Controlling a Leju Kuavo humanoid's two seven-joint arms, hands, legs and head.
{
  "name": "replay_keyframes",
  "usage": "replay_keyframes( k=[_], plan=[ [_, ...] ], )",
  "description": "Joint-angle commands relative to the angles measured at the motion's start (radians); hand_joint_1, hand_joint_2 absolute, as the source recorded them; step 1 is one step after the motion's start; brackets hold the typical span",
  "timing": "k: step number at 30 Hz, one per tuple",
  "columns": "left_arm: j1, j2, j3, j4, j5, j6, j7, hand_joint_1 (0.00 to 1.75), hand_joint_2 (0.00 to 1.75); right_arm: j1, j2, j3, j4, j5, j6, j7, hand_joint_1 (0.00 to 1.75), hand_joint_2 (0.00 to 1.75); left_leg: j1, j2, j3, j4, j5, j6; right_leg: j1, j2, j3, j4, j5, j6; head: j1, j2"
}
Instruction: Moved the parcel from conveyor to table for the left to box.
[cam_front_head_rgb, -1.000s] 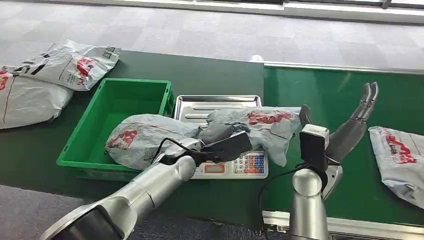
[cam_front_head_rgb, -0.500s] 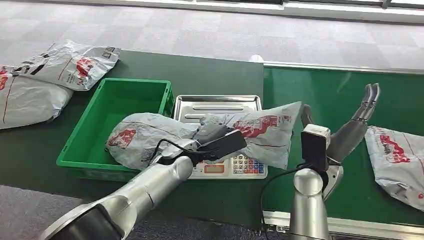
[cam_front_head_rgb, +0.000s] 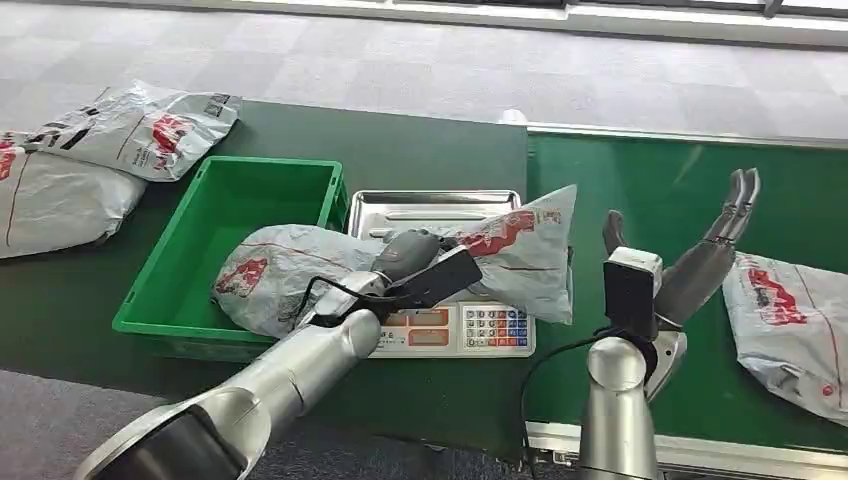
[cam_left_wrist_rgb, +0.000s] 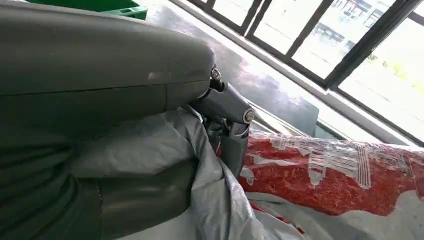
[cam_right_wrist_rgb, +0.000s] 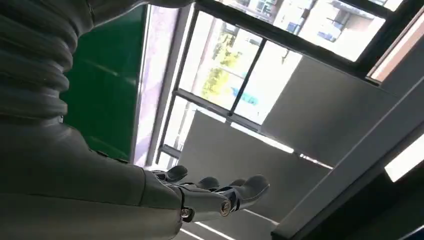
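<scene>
My left hand grips a grey parcel with red print and holds it tilted up above the steel weighing scale. Up close, its fingers dig into the grey plastic of that parcel. A second grey parcel lies in the green crate, draped over its near right rim. My right hand stands open and raised over the green conveyor belt, fingers stretched out and holding nothing. Another parcel lies on the belt to its right.
Two more grey parcels lie at the far left of the dark green table. The scale's keypad and display face the table's near edge. Grey carpet floor lies beyond the table.
My left hand has lifted the parcel's far end off the scale and drawn it leftward. The parcel on the belt has moved slightly left. My right hand has barely moved.
</scene>
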Motion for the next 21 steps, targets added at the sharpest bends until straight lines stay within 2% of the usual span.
replay_keyframes(
  k=[1, 2, 3, 5, 7, 11, 18, 21],
  plan=[
    [-0.116, 0.099, 0.224, -0.13, -0.12, 0.302, 0.044, 1.75, 1.75, 0.004, 0.035, -0.066, -0.013, -0.012, 0.002, 0.0, 0.0, 1.75, 0.001, 0.001, -0.003, 0.002, 0.0, 0.0, 0.001, 0.003, -0.004, 0.003, 0.0, -0.002, 0.0, 0.0],
    [-0.119, 0.116, 0.327, -0.225, -0.225, 0.302, 0.073, 1.75, 1.75, 0.015, 0.035, -0.064, -0.021, -0.02, 0.002, -0.006, 0.0, 1.75, 0.001, 0.001, -0.003, 0.002, 0.0, 0.001, 0.001, 0.004, -0.004, 0.003, 0.0, -0.003, 0.0, 0.0],
    [-0.143, 0.13, 0.362, -0.251, -0.26, 0.302, 0.085, 1.75, 1.75, 0.02, 0.035, -0.061, -0.02, -0.02, 0.002, -0.012, 0.0, 1.75, 0.001, 0.001, -0.004, 0.002, 0.0, 0.0, 0.001, 0.004, -0.006, 0.004, 0.0, -0.003, 0.0, 0.0],
    [-0.195, 0.164, 0.408, -0.288, -0.301, 0.302, 0.111, 1.75, 1.75, 0.02, 0.035, -0.057, -0.013, -0.021, 0.002, -0.014, 0.0, 1.75, 0.001, 0.001, -0.004, 0.002, 0.001, 0.0, 0.001, 0.003, -0.006, 0.004, 0.0, -0.002, 0.0, 0.0],
    [-0.194, 0.174, 0.452, -0.337, -0.349, 0.302, 0.128, 1.75, 1.75, 0.016, 0.035, -0.056, -0.006, -0.02, 0.002, -0.018, 0.0, 1.75, 0.002, 0.003, -0.005, 0.005, 0.0, 0.0, 0.002, 0.007, -0.01, 0.009, 0.0, -0.005, 0.0, 0.0],
    [-0.183, 0.189, 0.553, -0.427, -0.399, 0.302, 0.122, 1.75, 1.75, 0.011, 0.035, -0.056, -0.007, -0.017, 0.002, -0.018, 0.0, 1.75, 0.001, 0.004, -0.002, 0.001, 0.001, -0.002, 0.0, 0.006, -0.008, 0.007, 0.001, -0.003, 0.0, 0.0],
    [-0.183, 0.189, 0.553, -0.427, -0.399, 0.302, 0.122, 1.75, 1.75, 0.011, 0.035, -0.056, -0.007, -0.017, 0.002, -0.018, 0.0, 1.75, 0.001, 0.002, -0.002, 0.001, 0.002, -0.001, 0.001, 0.005, -0.007, 0.007, 0.0, -0.004, 0.0, 0.0],
    [-0.169, 0.186, 0.628, -0.487, -0.427, 0.302, 0.116, 1.75, 1.75, 0.012, 0.035, -0.057, -0.005, -0.014, 0.002, -0.023, 0.0, 1.75, 0.001, 0.002, -0.003, 0.001, 0.002, -0.001, 0.001, 0.005, -0.008, 0.007, 0.0, -0.003, 0.0, 0.0]
  ],
)
